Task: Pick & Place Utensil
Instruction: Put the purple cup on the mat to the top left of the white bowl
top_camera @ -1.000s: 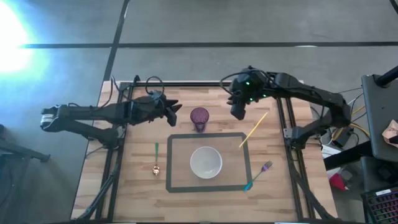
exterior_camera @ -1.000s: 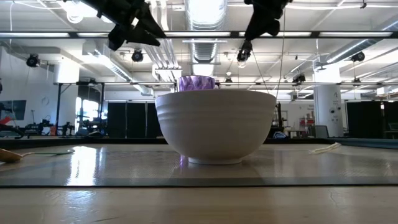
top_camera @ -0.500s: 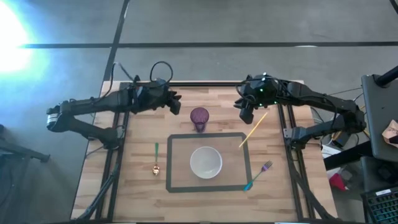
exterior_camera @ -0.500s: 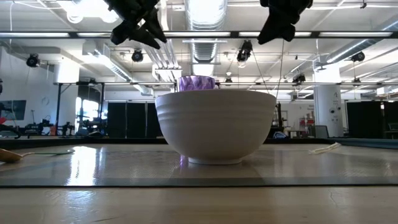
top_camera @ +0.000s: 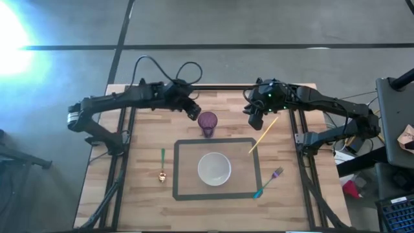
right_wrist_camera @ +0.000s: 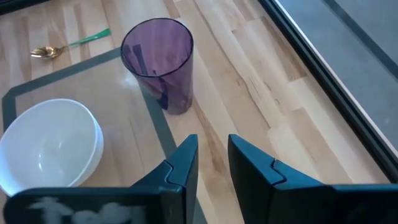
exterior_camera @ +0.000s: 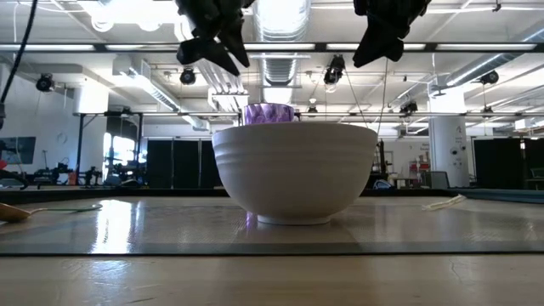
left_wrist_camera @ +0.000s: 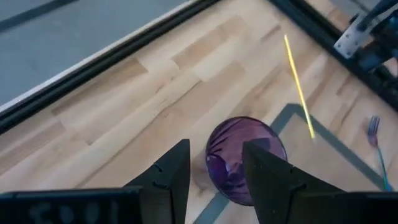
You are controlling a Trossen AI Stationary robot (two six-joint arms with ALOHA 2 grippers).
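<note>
A gold spoon with a green handle (top_camera: 162, 169) lies left of the grey taped rectangle (top_camera: 176, 168). A fork with a teal handle (top_camera: 272, 178) lies by the rectangle's right near corner. A thin yellow stick (top_camera: 264, 134) lies slanted across its right far corner. Inside the rectangle stands a white bowl (top_camera: 214, 168), and a purple cup (top_camera: 207, 123) stands upright on its far border. My left gripper (top_camera: 193, 111) hovers open, high above the table just left of the cup (left_wrist_camera: 242, 158). My right gripper (top_camera: 253, 120) hovers open to the cup's right, left of the stick's far end.
Black frame rails (top_camera: 123, 162) run along the table's left, right and far edges. Cables loop off the left arm beyond the far edge (top_camera: 162, 68). Bare wood lies along the near edge (top_camera: 207, 213).
My left gripper has swung toward the table's right edge, nearing the purple cup, and has tipped further downward. My right gripper has drawn back a little toward the table's right edge. Nothing on the table has moved.
</note>
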